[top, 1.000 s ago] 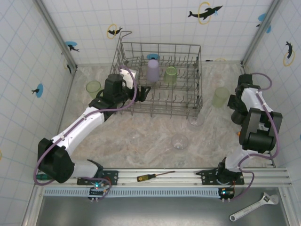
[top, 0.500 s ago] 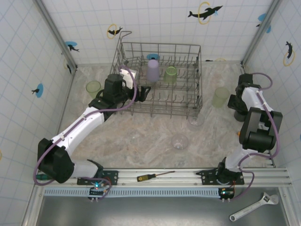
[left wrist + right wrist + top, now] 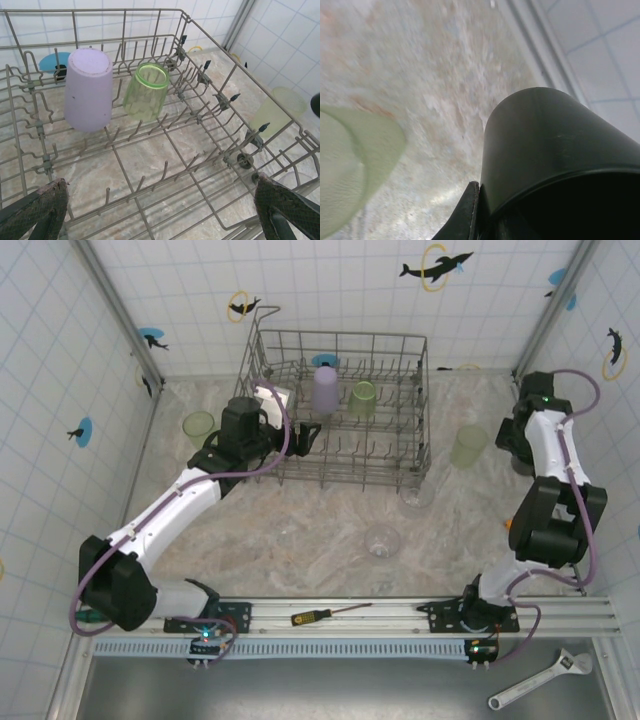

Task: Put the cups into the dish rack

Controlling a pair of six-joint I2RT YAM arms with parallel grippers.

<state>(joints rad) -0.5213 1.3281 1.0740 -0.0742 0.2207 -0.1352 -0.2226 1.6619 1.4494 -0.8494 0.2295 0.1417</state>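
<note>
Right pincer [image 3: 489,216] clamped on black mug [image 3: 545,140], lifted since earlier; left pincer [image 3: 162,205] wide open, unmoved

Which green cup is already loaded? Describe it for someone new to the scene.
Start at the wire dish rack at the table's far side. Two cups sit inside it: the green cup is translucent, right of the opaque lavender cup.

Dish rack [image 3: 125,10]: grey metal wire, matt coat; dark plastic caps on some tines.
Lavender cup [image 3: 88,90]: opaque plastic, matt, few specks.
Green tumbler [image 3: 146,91]: transluc., smooth, glossy.
Black mug [image 3: 555,140]: smooth, semi-gloss.
Clear glass [image 3: 381,540]: transp., shiny.
Table [image 3: 300,540]: marble-look top, mottled beige, slight sheen.
Left gripper [image 3: 160,195] pads [image 3: 40,210]: dark, cross-hatch texture, rubbery look.
Wall tiles [image 3: 330,290]: white, glossy.
Wrench [image 3: 540,680]: bright bare metal.
</note>
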